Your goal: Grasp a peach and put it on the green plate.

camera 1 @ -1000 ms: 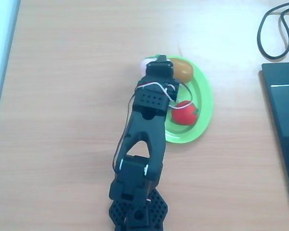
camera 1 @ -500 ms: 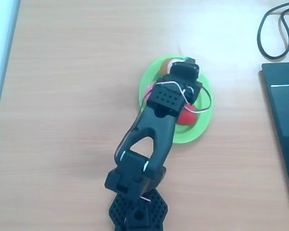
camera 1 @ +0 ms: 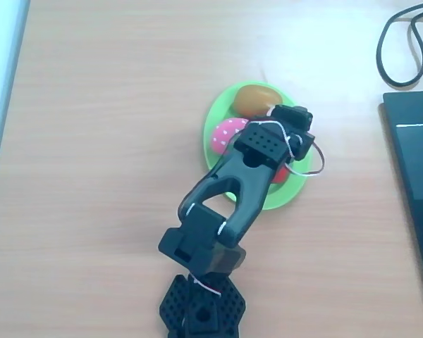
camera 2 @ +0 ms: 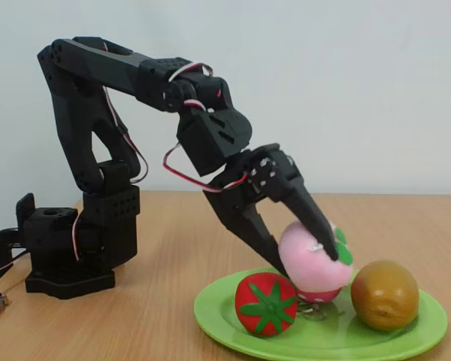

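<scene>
My arm hides the red fruit (camera 1: 282, 172) from overhead. The fixed view's lower edge cuts off the green plate (camera 2: 428, 320).

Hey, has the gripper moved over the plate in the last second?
Yes. In the overhead view the gripper has swung rightward across the green plate, from its upper-left rim toward the right side, uncovering the brown fruit.
</scene>
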